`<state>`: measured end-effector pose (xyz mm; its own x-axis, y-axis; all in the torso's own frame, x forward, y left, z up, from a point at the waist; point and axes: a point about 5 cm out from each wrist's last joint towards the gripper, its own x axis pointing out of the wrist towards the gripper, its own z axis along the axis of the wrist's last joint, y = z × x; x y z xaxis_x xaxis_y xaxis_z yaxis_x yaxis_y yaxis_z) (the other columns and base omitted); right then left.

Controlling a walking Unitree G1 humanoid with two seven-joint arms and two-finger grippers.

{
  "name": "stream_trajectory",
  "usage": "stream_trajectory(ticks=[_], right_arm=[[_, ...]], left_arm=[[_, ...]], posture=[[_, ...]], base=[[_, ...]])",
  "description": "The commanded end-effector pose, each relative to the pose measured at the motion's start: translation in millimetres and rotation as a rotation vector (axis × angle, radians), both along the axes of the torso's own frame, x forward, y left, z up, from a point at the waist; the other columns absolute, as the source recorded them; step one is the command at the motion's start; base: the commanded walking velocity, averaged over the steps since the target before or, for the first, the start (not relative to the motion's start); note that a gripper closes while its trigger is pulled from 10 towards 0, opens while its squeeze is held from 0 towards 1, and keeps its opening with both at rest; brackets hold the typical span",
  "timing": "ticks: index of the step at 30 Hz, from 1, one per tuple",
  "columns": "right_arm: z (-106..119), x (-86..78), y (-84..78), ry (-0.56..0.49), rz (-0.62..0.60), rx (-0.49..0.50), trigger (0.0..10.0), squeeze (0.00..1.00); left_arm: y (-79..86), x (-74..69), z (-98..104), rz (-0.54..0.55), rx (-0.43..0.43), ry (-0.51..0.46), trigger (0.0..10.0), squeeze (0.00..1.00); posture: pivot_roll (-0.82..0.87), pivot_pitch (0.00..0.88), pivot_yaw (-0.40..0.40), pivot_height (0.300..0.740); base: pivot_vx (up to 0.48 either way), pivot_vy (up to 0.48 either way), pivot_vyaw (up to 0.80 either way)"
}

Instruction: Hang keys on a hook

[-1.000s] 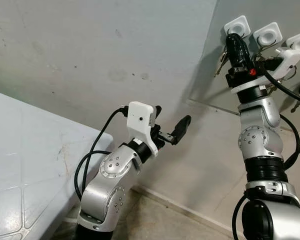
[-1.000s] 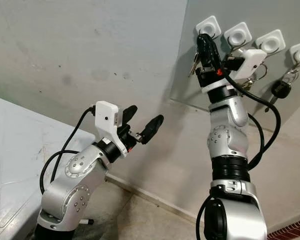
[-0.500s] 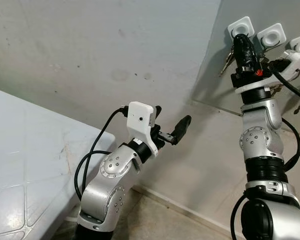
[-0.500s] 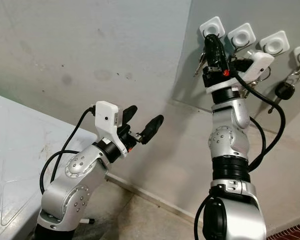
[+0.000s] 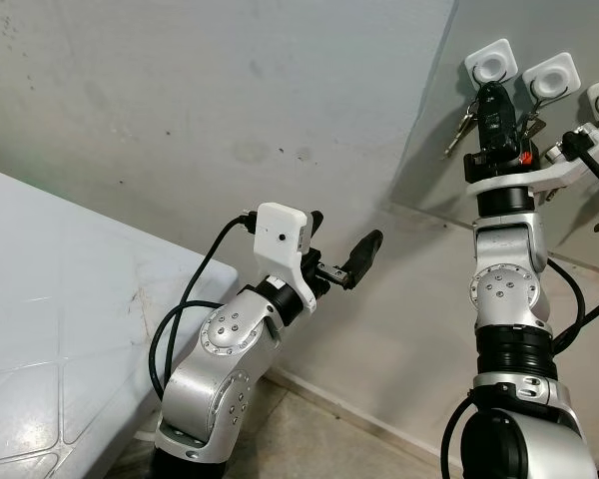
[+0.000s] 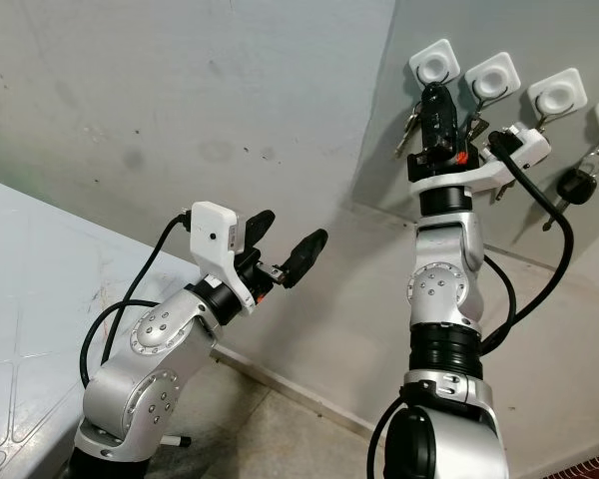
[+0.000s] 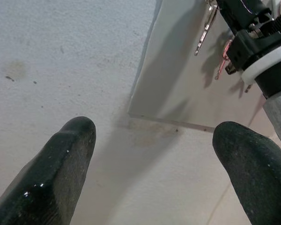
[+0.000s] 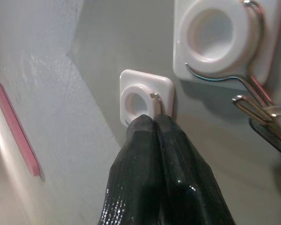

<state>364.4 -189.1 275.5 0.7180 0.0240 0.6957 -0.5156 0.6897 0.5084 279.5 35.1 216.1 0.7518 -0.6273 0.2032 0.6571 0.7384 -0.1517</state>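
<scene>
At wall panel, right gripper (image 6: 437,100) pinched shut just below leftmost hook (image 8: 145,98); keys (image 5: 463,122) dangled at its 8 o'clock. Risk: ring missing wire, keys dropping. Left gripper (image 5: 341,251) spread, empty.

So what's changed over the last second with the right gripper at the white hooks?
The right gripper, its fingers pressed together, has drawn down slightly from the leftmost white square wall hook, where metal keys dangle. The left gripper stayed open and idle.
</scene>
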Motion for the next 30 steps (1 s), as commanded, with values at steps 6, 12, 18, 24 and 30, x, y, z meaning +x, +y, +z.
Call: stream_trajectory(ticks=[6, 12, 18, 24, 30], right_arm=[[-19.9, -4.1, -17.2, 0.081, -0.061, 0.079, 10.0, 0.0], [-19.5, -5.6, -15.9, 0.076, -0.061, 0.06, 10.0, 1.0], [-14.2, -9.3, -8.4, 0.037, -0.046, 0.002, 10.0, 1.0], [-18.3, -14.7, 3.7, 0.024, -0.034, -0.12, 10.0, 1.0], [-44.3, -25.5, 16.9, 0.07, -0.035, -0.317, 10.0, 1.0]], left_arm=[[-2.0, -4.3, 2.9, -0.01, -0.011, -0.008, 10.0, 0.0], [-2.6, -4.3, 2.8, -0.012, -0.011, -0.007, 10.0, 0.0], [-0.7, -2.5, 2.0, 0.0, -0.007, -0.007, 10.0, 0.0], [3.6, -0.1, -2.0, 0.035, 0.003, -0.006, 10.0, 0.0], [20.1, 9.9, -16.6, 0.138, 0.026, 0.022, 10.0, 0.0]], posture=[[0.02, 0.081, -0.066, 0.74], [0.02, 0.08, -0.065, 0.74], [0.01, 0.088, -0.066, 0.74], [0.01, 0.091, -0.067, 0.74], [0.01, 0.103, -0.063, 0.74]], base=[[0.0, 0.0, 0.0], [0.0, 0.0, 0.0], [0.0, 0.0, 0.0], [0.0, 0.0, 0.0], [0.0, 0.0, 0.0]])
